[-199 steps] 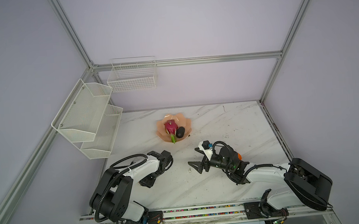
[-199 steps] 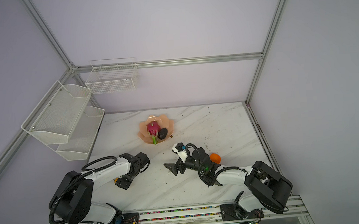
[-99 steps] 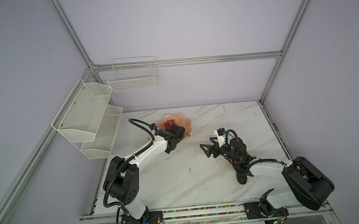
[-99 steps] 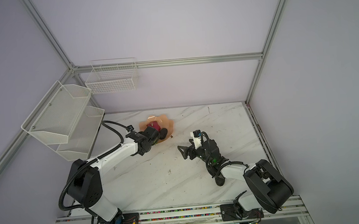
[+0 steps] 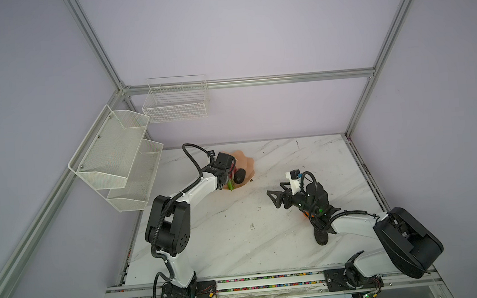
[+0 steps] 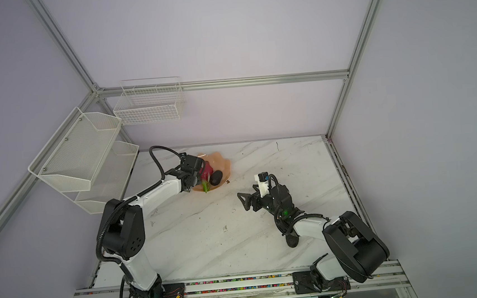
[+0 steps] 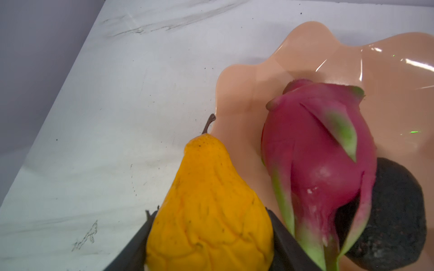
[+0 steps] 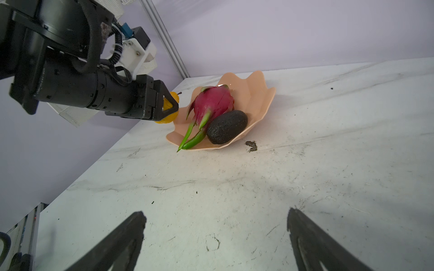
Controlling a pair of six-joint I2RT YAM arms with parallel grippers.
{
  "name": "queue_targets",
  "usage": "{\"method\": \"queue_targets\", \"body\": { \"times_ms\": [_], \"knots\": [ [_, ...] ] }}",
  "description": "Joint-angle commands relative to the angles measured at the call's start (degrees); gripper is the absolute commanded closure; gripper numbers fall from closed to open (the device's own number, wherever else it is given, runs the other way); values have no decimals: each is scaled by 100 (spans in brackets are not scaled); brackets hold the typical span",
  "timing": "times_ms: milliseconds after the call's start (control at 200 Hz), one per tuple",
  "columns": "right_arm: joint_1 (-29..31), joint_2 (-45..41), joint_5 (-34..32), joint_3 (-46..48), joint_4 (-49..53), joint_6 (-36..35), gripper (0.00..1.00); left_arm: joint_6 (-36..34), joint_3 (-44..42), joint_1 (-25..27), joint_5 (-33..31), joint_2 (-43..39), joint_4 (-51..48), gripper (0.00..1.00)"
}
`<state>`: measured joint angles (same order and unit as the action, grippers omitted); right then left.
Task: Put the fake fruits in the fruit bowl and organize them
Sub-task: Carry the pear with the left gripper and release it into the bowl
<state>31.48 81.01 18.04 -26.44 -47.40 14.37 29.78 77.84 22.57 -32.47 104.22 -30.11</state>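
Note:
The peach-pink fruit bowl [image 5: 247,163] [image 6: 224,163] stands at the back of the table. In it lie the magenta dragon fruit [image 8: 211,103] [image 7: 317,152] and a dark avocado [image 8: 227,126] [image 5: 240,175]. My left gripper [image 7: 209,213] [image 8: 170,105] is shut on the yellow pear [image 7: 206,183], a wrinkled fruit with a stem, held at the bowl's left rim beside the dragon fruit. My right gripper [image 8: 215,212] [image 5: 276,196] hangs open over bare table, well short of the bowl. A second avocado [image 5: 322,237] [image 6: 292,241] lies under the right arm, with a sliver of the orange [image 5: 305,215] beside it.
White mesh shelves [image 5: 115,156] hang on the left wall and a wire basket [image 5: 175,102] on the back wall. A dark crumb [image 8: 251,145] lies on the marble table [image 5: 237,228] just beside the bowl.
My left arm has swung from the table's front up to the bowl, carrying the yellow pear. The right gripper has drawn back to the right, still open.

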Motion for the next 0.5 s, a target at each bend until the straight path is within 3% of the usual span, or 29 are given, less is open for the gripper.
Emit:
{"method": "queue_targets", "body": {
  "times_ms": [0,495],
  "knots": [
    [-36,-31,85,16,-191,13,3,-295,612,-66,261,32,439,48],
    [-37,-29,49,8,-184,-40,3,-119,759,-226,376,497,515,42]
  ]
}}
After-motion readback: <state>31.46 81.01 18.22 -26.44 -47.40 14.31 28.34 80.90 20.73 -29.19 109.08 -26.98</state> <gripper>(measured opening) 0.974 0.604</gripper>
